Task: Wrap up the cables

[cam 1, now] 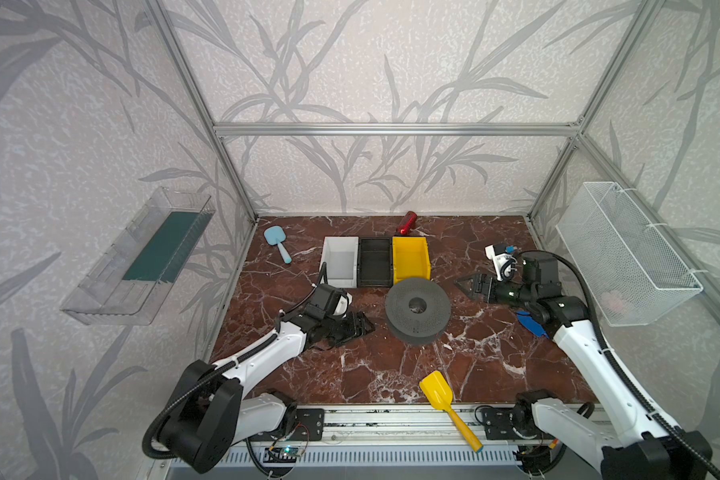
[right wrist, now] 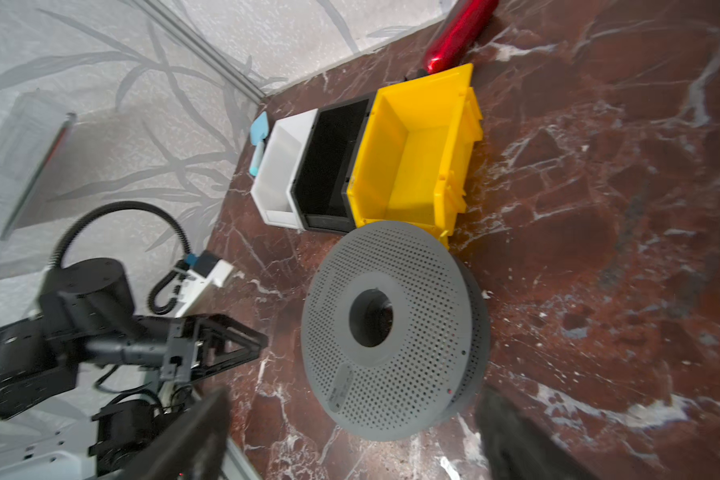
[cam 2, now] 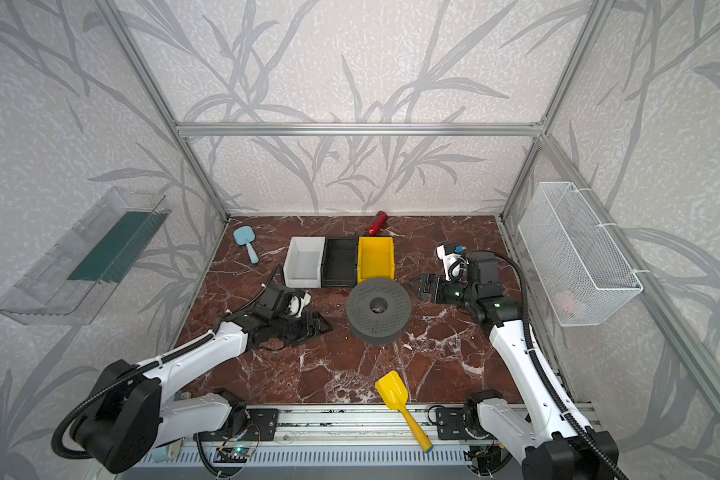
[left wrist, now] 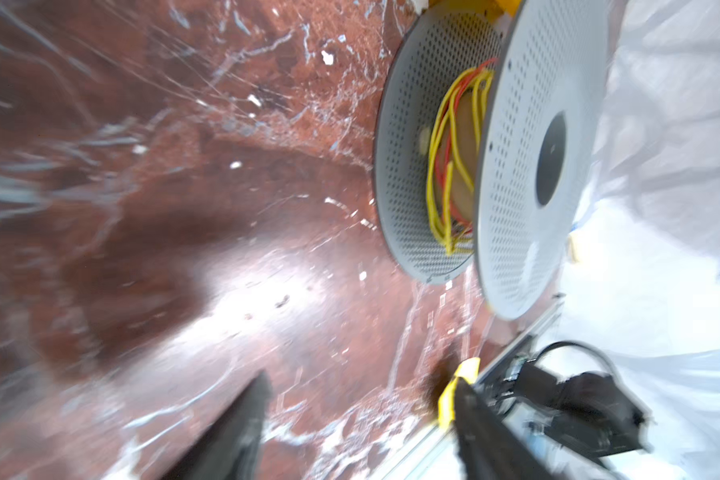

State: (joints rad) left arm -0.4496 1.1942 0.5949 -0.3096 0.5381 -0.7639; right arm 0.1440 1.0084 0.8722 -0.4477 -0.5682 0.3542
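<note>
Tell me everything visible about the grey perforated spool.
The grey spool lies flat on the marble table, just in front of the yellow bin; whether they touch is unclear. It looks plastic: two round perforated flanges around a hollow hub. The left wrist view shows thin yellow cable, with red strands, looped loosely between the flanges.

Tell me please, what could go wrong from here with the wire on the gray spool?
1. The yellow wire sits in loose turns between the flanges of the gray spool. Both the left gripper and the right gripper are open and off it, so turns may spring out.
2. The spool lies close to the yellow bin; a regrasp could push it against the bin.
</note>
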